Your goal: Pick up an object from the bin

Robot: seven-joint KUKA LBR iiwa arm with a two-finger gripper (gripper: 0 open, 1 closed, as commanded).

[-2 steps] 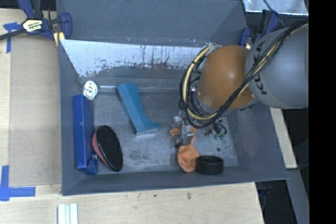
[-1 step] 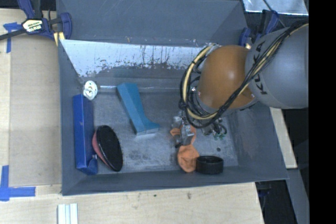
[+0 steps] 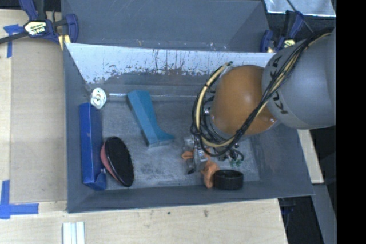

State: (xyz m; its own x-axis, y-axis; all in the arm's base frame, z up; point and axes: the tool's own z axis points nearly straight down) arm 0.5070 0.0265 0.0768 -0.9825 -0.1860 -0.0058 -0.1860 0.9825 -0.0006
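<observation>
Orange piece (image 3: 209, 175), small and curved, lies on the bin (image 3: 171, 200) floor at front right, touching a black ring (image 3: 230, 180) on its right. The gripper (image 3: 197, 160) hangs low, just up and left of the piece; whether it is released or clenched cannot be told. Further left lies a light-blue wedge (image 3: 150, 119), then a black oval (image 3: 120, 163), a blue bar (image 3: 90, 143) along the left wall, and a white cap (image 3: 98, 98) at back left.
</observation>
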